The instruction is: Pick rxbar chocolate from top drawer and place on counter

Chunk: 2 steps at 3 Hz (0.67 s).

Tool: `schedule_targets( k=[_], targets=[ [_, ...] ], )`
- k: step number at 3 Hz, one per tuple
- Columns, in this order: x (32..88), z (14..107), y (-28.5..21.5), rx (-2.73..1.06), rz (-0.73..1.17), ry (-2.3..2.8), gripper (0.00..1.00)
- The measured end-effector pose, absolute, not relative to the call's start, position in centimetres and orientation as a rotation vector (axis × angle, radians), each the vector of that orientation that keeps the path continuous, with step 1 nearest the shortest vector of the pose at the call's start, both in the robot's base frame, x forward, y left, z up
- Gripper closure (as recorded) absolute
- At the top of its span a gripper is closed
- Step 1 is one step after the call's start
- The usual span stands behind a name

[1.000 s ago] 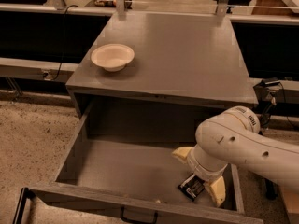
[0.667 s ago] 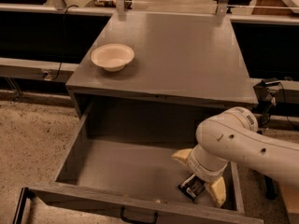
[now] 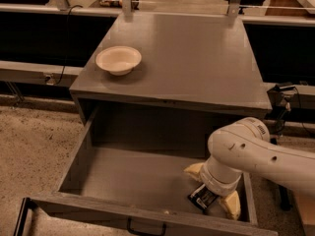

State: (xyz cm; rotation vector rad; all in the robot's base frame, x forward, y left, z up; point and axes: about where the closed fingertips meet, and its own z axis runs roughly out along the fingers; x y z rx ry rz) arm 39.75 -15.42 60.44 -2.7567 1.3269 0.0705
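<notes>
The top drawer (image 3: pixel 123 176) stands pulled open below the counter (image 3: pixel 197 58). My gripper (image 3: pixel 210 193) reaches down into the drawer's right front corner, its cream fingers (image 3: pixel 231 204) spread on either side of the rxbar chocolate (image 3: pixel 202 197). The bar is a small black wrapped piece with white markings, lying on the drawer floor, partly hidden under my wrist. The white arm comes in from the right. I cannot tell whether the fingers touch the bar.
A cream round bowl (image 3: pixel 118 59) sits on the counter's left side. The drawer front panel carries a dark handle (image 3: pixel 145 228). Speckled floor (image 3: pixel 34 146) lies to the left. A dark stand (image 3: pixel 279 102) is right of the cabinet.
</notes>
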Motion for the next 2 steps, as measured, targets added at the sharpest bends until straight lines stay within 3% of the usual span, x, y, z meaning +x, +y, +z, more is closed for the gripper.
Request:
schedule_targets(
  k=[1,2],
  targets=[
    [39.97,59.66,-15.74,-2.777,0.103,1.338,0.0],
    [40.2,58.69,-15.86,-2.785,0.092,1.356,0.18]
  ],
)
